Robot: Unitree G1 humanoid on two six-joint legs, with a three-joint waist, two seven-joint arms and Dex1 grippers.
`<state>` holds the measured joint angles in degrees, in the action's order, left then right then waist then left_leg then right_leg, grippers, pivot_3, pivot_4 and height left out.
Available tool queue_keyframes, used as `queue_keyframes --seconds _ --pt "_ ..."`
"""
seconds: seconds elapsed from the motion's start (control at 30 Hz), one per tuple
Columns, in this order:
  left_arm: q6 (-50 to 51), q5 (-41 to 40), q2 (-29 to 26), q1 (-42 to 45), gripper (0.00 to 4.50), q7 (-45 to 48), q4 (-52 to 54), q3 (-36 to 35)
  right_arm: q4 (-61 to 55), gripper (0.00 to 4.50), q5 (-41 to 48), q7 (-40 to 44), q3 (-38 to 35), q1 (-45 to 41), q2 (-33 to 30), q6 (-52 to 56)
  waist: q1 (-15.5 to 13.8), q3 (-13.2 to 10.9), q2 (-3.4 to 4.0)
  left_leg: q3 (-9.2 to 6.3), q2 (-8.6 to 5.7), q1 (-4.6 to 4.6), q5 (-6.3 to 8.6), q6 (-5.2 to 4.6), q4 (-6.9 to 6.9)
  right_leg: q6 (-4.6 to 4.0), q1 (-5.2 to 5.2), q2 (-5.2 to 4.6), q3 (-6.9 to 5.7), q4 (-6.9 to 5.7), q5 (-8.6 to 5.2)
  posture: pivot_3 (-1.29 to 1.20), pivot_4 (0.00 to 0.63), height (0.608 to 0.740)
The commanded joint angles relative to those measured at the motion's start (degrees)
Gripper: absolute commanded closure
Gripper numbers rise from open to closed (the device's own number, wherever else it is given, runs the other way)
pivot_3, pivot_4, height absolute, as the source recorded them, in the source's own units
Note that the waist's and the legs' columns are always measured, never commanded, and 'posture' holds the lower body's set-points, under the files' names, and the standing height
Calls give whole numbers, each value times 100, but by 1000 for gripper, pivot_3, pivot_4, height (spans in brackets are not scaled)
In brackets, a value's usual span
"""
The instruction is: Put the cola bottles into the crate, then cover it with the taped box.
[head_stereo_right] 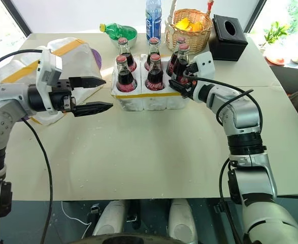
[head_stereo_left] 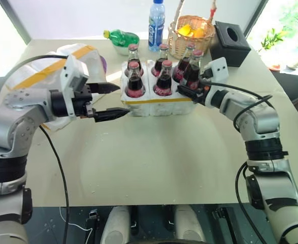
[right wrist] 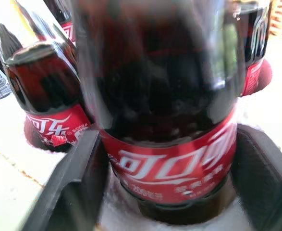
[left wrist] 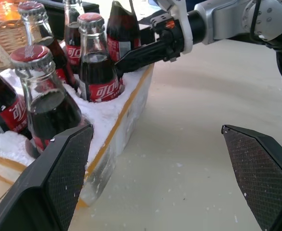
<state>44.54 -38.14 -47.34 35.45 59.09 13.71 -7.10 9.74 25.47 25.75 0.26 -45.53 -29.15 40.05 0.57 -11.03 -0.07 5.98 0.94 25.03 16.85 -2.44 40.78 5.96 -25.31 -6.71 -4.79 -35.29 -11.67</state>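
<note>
6 cola bottles (head_stereo_left: 135,80) in 1 crate (head_stereo_left: 159,105); 1 taped box (head_stereo_left: 62,68) beside.

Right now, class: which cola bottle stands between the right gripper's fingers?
The front-row cola bottle at the crate's right end; the right gripper brackets its base, the others stand free.

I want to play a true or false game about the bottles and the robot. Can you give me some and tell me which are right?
1. All six cola bottles stand in the crate. True.
2. The taped box covers the crate. False: it sits beside it.
3. The left gripper holds a bottle. False: its fingers are open, empty.
4. The right gripper has its fingers around a bottle. True.
5. The wicker basket is empty. False: yellow things are inside.
</note>
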Motion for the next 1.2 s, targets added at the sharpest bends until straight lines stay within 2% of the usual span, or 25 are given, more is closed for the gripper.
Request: queue_keyframes --seconds 0.03,0.17,0.37,0.47,0.57,0.63,0.7,0.77,0.87,1.0,1.07,1.2 --pt "-16 -92 -213 -76 0 -45 145 -346 -327 58 -14 94 -302 -168 -142 31 1 0 0 0 0 0 -1 1 2 0 0 -1 0 1 0 0 150 740" --pt "192 -300 -636 -314 0 29 216 -823 -725 58 231 726 -603 -449 -851 340 6 -2 1 -1 1 0 0 1 7 1 -2 -4 1 1 1 0 150 740" --pt "844 -710 -2241 -973 0 1010 -210 -2342 -758 58 819 2343 -993 -913 -2429 837 31 -6 3 -1 5 2 0 1 -13 -1 -15 0 0 15 -2 0 150 740" --pt "583 -87 -3095 -1640 0 1837 -957 -2927 -366 58 822 2766 -1002 -1169 -2799 899 66 -5 3 7 5 -5 0 2 -16 -1 -12 0 1 17 -3 0 150 740" --pt "-608 1050 -3705 -2639 0 2781 -2026 -3154 -320 58 859 3313 -891 -1257 -2970 807 89 -8 18 31 3 -22 1 3 -25 -3 -12 -10 6 13 -3 0 150 740" --pt "-1465 1515 -4010 -2840 0 3046 -2912 -2878 -418 58 976 3730 -851 -1227 -3008 779 80 -7 16 44 0 -46 -9 21 -68 -13 -11 -17 13 20 -6 0 150 740" --pt "-2196 1755 -4218 -2519 0 3060 -3735 -2197 -631 58 1164 4124 -861 -1108 -3028 818 45 -8 16 41 4 -51 -11 25 -74 -21 -14 -15 12 10 -11 0 150 740" --pt "-2713 2077 -4174 -1631 0 3007 -4365 -1260 -940 58 1451 4520 -934 -912 -3082 932 2 -8 16 40 5 -50 -12 26 -82 -26 -18 -13 12 8 -14 0 150 740" --pt "-3326 2918 -3806 17 0 3088 -5261 -59 -1269 58 1699 4633 -1040 -718 -3088 1077 -32 -6 9 50 1 -44 -11 25 -80 -25 -14 -10 8 8 -13 0 150 740" --pt "-4071 4154 -3167 1939 0 3011 -6665 1111 -1533 58 1801 4438 -1154 -481 -3077 1149 -60 4 -10 66 -11 -43 -11 21 -68 -18 -9 -11 8 1 -7 0 150 740" --pt "-4426 4643 -2857 2551 0 2874 -7323 1517 -1642 58 1872 4320 -1261 -357 -3085 1225 -74 7 -18 67 -13 -46 -12 21 -65 -17 -6 -7 7 -5 -6 0 150 740" --pt "-4755 5102 -2387 3099 0 2539 -8157 1842 -1803 58 1997 4109 -1445 -188 -3150 1366 -69 6 -20 68 -5 -45 -11 19 -65 -17 -9 -8 7 -6 -7 0 150 740"
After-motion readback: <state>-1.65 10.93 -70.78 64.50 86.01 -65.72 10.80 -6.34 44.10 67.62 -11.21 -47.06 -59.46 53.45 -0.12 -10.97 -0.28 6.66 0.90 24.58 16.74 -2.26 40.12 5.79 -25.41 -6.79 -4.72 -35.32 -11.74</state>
